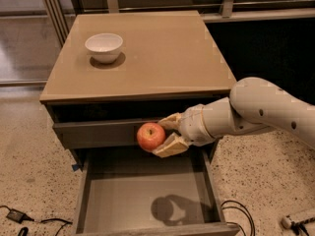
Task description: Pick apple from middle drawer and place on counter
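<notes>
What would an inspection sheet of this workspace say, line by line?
Surface: counter is tan and matte.
Job's things: apple is held in the air above the open drawer, not on the counter.
Clutter: white bowl stands on the counter's far left.
Claw: claw is closed around the apple, below counter height.
Cables: black cables lie on the floor, left and right of the drawer.
Surroundings: speckled floor.
</notes>
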{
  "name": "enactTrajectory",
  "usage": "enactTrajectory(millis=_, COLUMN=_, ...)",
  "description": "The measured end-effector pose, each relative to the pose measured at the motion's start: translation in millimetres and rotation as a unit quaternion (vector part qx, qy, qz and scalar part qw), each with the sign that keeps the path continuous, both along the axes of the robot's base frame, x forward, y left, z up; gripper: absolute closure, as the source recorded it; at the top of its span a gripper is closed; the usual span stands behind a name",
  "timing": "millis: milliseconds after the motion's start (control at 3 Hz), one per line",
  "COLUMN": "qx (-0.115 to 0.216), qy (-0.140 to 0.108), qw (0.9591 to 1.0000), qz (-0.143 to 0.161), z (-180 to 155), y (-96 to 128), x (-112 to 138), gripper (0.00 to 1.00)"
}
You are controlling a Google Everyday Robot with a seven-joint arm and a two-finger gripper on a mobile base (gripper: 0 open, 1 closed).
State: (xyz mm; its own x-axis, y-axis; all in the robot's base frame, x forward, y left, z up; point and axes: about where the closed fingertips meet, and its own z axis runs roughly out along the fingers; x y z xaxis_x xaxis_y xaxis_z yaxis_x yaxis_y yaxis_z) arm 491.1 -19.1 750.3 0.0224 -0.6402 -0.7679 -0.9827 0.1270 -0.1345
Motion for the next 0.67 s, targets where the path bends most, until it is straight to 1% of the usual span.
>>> enactTrajectory(millis=333, qx=-0.001, qy=-0.007, qw=1.0000, qz=0.001, z=9, y=0, x=2, gripper=1.00)
enactTrajectory(millis=667, qx=-0.006, qy=-0.030, qw=0.9995, qz=0.005, z=37, y=-2, x=7, gripper=1.00)
